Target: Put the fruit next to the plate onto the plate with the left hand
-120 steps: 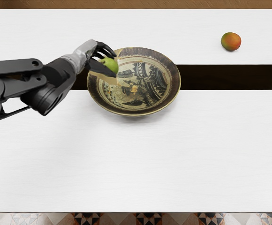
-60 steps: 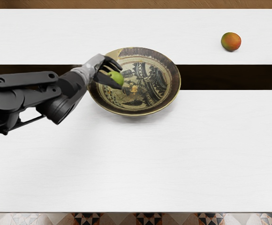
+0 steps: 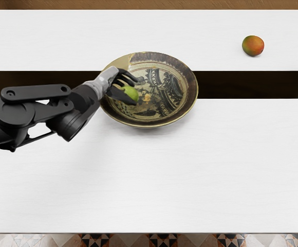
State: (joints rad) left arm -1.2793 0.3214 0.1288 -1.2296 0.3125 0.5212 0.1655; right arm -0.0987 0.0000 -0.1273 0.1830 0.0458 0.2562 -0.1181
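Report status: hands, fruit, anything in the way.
Left hand shut on green fruit, over the plate. Right hand out of view. Other fruit far back right, no obstacle.

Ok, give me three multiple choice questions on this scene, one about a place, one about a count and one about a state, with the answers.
1. Where is the green fruit?
A) over the left inner side of the plate
B) at the picture's bottom edge
C) on the floor

2. How many fruits show?
A) one
B) two
C) three

3. The left robot hand is:
A) open and empty
B) curled into an empty fist
C) shut on the green fruit

Answers:
1 A: it sits above the plate's patterned inside, near the left rim.
2 B: the green one, plus a red-orange fruit far right on the table.
3 C: its fingers wrap the fruit.
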